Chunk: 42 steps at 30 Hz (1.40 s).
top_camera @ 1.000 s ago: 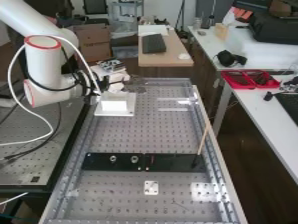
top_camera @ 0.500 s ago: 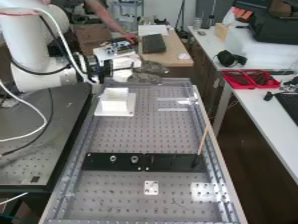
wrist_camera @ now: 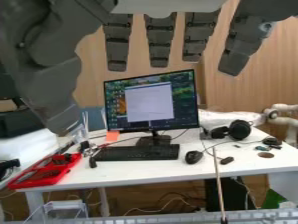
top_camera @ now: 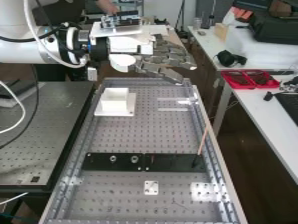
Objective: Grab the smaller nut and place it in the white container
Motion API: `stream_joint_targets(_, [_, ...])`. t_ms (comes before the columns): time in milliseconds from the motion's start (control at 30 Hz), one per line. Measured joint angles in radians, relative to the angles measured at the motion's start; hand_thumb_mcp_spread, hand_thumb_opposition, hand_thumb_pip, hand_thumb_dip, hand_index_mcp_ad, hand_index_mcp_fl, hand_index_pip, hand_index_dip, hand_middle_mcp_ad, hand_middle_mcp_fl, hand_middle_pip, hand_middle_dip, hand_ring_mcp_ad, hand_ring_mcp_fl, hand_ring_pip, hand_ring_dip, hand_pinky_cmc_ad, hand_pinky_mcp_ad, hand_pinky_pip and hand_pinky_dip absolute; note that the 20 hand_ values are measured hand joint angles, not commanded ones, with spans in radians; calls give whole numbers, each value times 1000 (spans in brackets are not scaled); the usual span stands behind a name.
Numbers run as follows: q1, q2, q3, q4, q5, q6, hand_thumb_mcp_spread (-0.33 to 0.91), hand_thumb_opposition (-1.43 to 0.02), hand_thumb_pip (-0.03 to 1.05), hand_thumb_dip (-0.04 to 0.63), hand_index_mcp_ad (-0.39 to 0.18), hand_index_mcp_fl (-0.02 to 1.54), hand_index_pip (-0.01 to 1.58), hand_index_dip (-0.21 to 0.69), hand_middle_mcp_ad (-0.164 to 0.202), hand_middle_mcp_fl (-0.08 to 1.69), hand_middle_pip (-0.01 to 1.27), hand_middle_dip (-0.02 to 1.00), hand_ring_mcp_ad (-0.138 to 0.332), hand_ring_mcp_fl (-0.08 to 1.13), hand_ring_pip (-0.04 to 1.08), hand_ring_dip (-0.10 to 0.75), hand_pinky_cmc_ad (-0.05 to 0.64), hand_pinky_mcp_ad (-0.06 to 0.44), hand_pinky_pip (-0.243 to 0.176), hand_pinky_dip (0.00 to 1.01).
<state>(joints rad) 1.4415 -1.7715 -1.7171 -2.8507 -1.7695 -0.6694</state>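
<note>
In the high view the hand (top_camera: 159, 61) is raised over the far end of the perforated bench, beyond the white container (top_camera: 116, 101) and to its right, with its fingers straight. The container stands on a white base plate; what lies inside it cannot be made out. On the flat black bar (top_camera: 173, 162) stand the larger nut (top_camera: 113, 159) and, to its right, the bearing (top_camera: 134, 159). In the wrist view the open hand (wrist_camera: 159, 42) has its fingers and thumb spread apart, holding nothing.
A thin wooden stick (top_camera: 203, 141) rises at the bar's right end. A small white plate (top_camera: 151, 188) lies nearer than the bar. Right of the bench, a white table carries a red tray (top_camera: 249, 79); in the wrist view, a monitor (wrist_camera: 151, 102) and keyboard (wrist_camera: 138, 152) stand there.
From close behind the container, the hand has risen and moved right, over the bench's far end. The container, larger nut and bearing have stayed in place.
</note>
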Motion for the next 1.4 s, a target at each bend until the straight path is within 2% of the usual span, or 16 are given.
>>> stream_joint_targets(333, [-18,6,24,-32,24,-26,208,-726,742,168,-169,37,269,124,70,23,126,239,140,-3,75,131,363,295,-89,307])
stream_joint_targets(667, [-30,11,40,-91,21,-36,206,-726,742,168,-169,56,244,140,70,23,126,236,143,-3,75,127,365,295,-89,307])
stream_joint_targets(900, [-32,13,54,-118,7,-40,206,-730,742,169,-169,52,154,155,70,23,126,239,143,-3,72,127,374,295,-89,307])
stream_joint_targets(1067, [-36,13,55,-117,-9,-13,209,-726,733,169,-169,52,138,180,73,23,126,239,143,-3,72,127,379,295,-89,307])
stream_joint_targets(1400, [-40,30,43,-117,-44,-30,211,-714,716,169,-169,52,117,199,73,19,126,239,143,-3,75,127,379,295,-89,307])
